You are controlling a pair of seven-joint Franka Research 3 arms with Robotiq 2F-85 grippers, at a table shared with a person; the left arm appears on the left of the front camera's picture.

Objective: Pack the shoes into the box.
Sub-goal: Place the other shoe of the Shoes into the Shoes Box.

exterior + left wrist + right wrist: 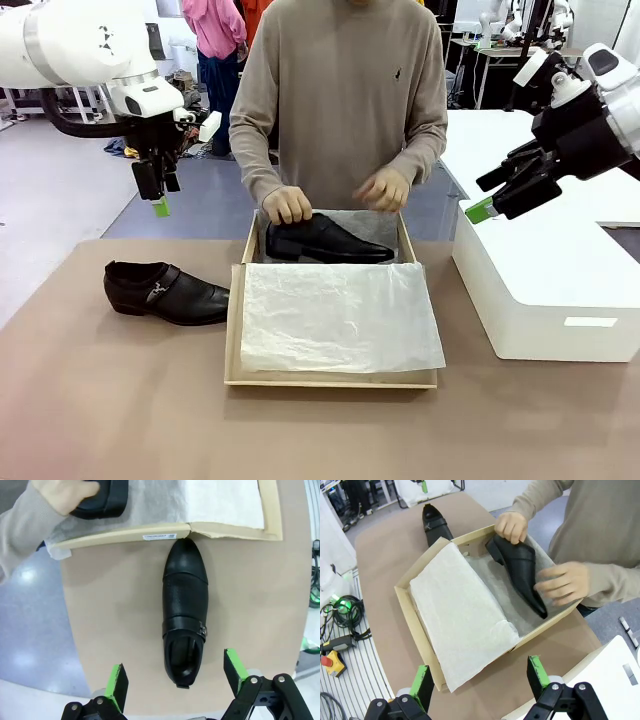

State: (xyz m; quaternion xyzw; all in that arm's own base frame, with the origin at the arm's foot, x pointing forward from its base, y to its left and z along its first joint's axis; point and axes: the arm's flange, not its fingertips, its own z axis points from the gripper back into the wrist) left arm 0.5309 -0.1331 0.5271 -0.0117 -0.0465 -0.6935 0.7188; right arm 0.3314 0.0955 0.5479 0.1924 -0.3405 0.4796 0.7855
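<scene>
The tan box [545, 627] stands open in the middle of the surface [120, 400]. Its lid [330, 380] is folded flat toward the robot and covered by a sheet of white tissue paper [340, 315]. The first shoe [325, 240] lies inside the box along its far wall, on more tissue. The person's one hand [287, 205] grips its heel, and the other hand [385, 188] is close over its toe end.

The second shoe [165, 292] sits upright on the surface just left of the box, its toe against the box's side (right at the hinge, in the left wrist view). The left jaws hang apart and empty, high above that shoe. Seen along them, the shoe lies lengthwise in line with the gap between the green pads [117, 685], heel nearest.

The right jaws are likewise apart and empty, their pads [536, 672] wide of each other. They are held above the white block [540, 280] to the right of the box, well apart from both shoes.
</scene>
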